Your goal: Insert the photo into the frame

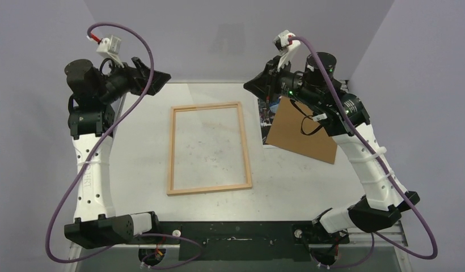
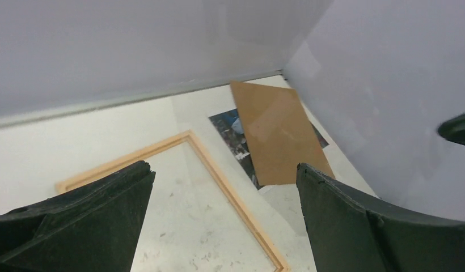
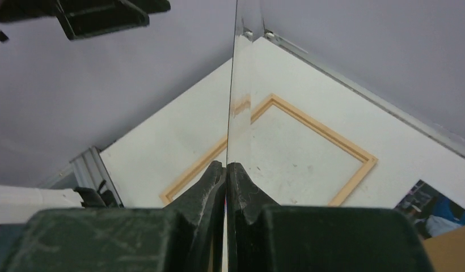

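The light-wood frame (image 1: 172,150) lies flat in the middle of the table, also seen in the left wrist view (image 2: 230,192) and the right wrist view (image 3: 332,136). To its right lies the photo (image 1: 264,116), mostly covered by a brown backing board (image 1: 301,133); only its dark, blue-toned edge shows (image 2: 233,136) (image 3: 434,209). My right gripper (image 1: 268,97) hovers above the photo's far end, shut (image 3: 225,165) on a thin clear pane (image 3: 241,113) held edge-on and upright. My left gripper (image 1: 156,79) hangs wide open (image 2: 224,167) above the table's far left, holding nothing.
The backing board (image 2: 275,133) lies tilted near the right wall. Grey walls close the table at the back and on both sides. A dark rail (image 1: 236,235) with both arm bases runs along the near edge.
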`<action>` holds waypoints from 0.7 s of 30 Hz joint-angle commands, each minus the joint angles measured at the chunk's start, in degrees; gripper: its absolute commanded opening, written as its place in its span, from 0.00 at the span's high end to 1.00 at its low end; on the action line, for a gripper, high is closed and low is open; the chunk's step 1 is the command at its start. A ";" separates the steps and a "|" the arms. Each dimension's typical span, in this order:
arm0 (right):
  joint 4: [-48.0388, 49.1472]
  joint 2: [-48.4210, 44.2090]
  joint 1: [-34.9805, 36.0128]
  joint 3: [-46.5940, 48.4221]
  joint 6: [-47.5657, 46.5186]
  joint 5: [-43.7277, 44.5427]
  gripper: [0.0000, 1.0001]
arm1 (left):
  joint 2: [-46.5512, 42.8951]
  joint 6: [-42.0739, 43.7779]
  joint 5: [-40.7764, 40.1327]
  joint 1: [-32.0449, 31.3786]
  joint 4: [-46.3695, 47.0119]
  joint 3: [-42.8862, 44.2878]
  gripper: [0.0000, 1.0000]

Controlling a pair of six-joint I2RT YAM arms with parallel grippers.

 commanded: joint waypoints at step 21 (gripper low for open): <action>24.65 24.32 14.42 6.34 53.92 7.51 1.00 | -11.80 -0.37 -58.28 1.98 -26.29 -9.42 0.03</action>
